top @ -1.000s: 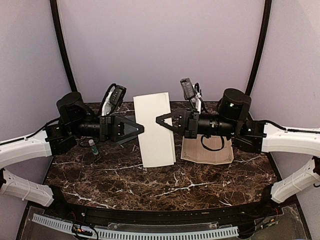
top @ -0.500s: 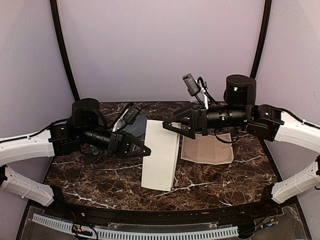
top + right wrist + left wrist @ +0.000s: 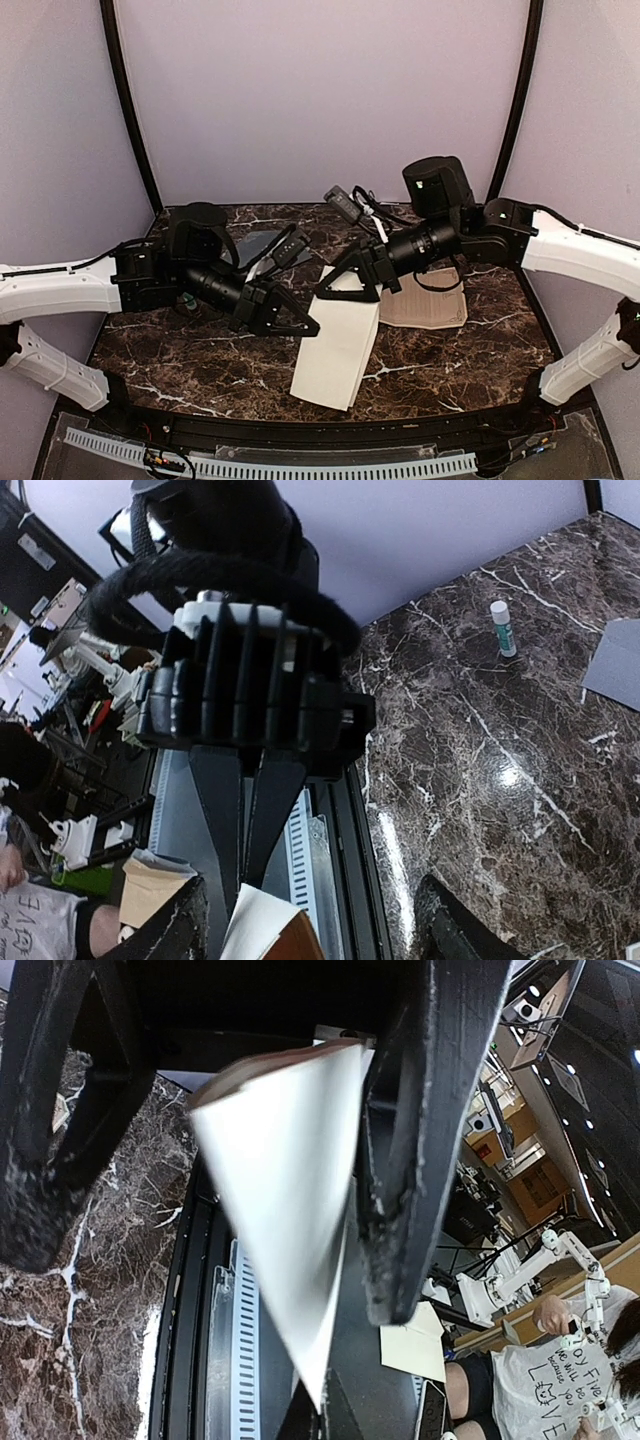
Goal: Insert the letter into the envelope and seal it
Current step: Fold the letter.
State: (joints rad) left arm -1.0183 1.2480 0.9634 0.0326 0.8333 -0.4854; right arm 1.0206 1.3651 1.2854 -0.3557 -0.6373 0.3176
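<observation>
Top external view: left tool (image 3: 305, 327) pinches white sheet (image 3: 340, 350) at one edge; right tool (image 3: 345, 285) spread around its top corner. Beneath the right arm lies the letter (image 3: 435, 308), envelope (image 3: 258, 243) behind left. Risk: one-sided pinch lets sheet slip.

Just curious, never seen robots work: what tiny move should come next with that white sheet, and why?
Probably the right pincer closes on the white sheet's top edge: the left alone pinches the sheet, tilted, while the right pincer stands open beside it.
</observation>
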